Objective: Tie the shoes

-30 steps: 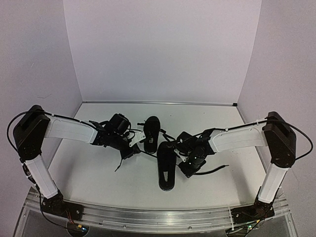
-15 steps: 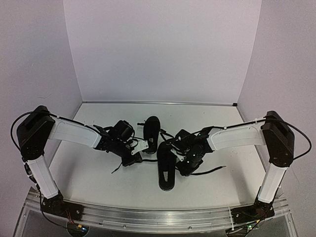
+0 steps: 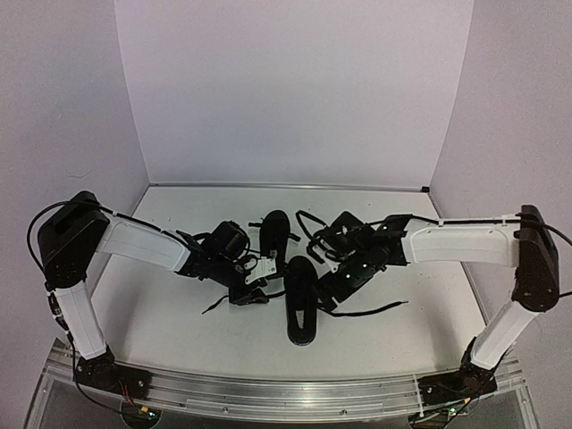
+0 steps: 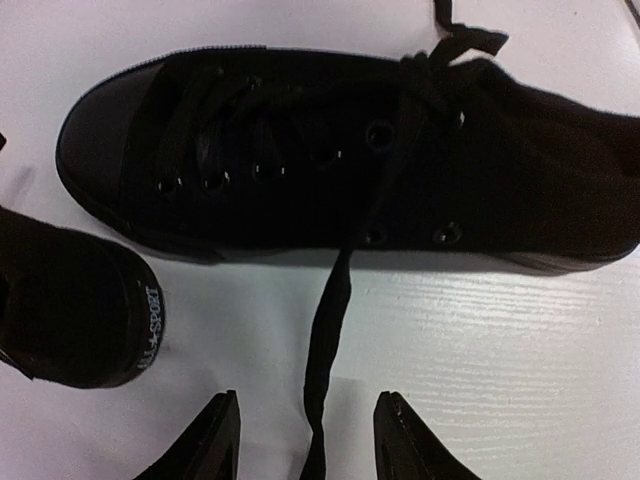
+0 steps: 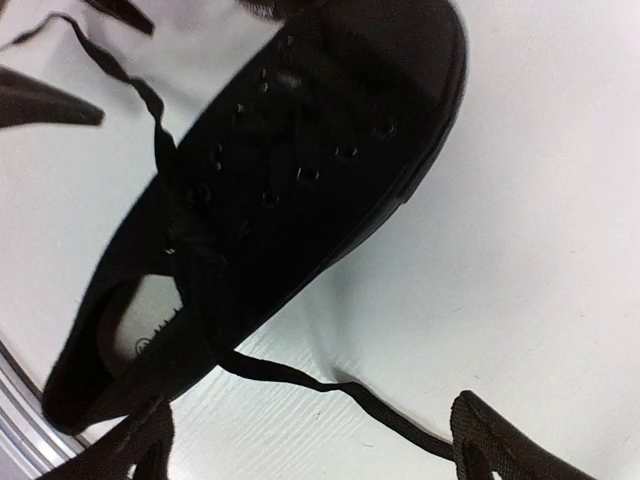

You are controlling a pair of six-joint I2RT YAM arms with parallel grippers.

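Observation:
Two black shoes lie mid-table, the far shoe (image 3: 275,231) and the near shoe (image 3: 301,302), toe pointing away. In the left wrist view the near shoe (image 4: 330,150) lies across the top, and one thin lace (image 4: 325,340) runs down from it between my open left gripper's (image 4: 305,440) fingers, unclamped. The far shoe's heel (image 4: 70,310) sits at the left. In the right wrist view the near shoe (image 5: 270,190) lies diagonally; its other lace (image 5: 350,392) trails toward one finger of my wide-open right gripper (image 5: 305,455). My left gripper (image 3: 259,286) and right gripper (image 3: 329,291) flank the near shoe.
Loose lace ends lie on the white table at the left (image 3: 214,306) and right (image 3: 380,310) of the near shoe. Lavender walls (image 3: 295,89) enclose the table on three sides. A metal rail (image 3: 268,389) runs along the near edge.
Both grippers went from shut to open and let go of the lace ends, which now lie slack. The left gripper moved in toward the near shoe; the right arm stretched farther away.

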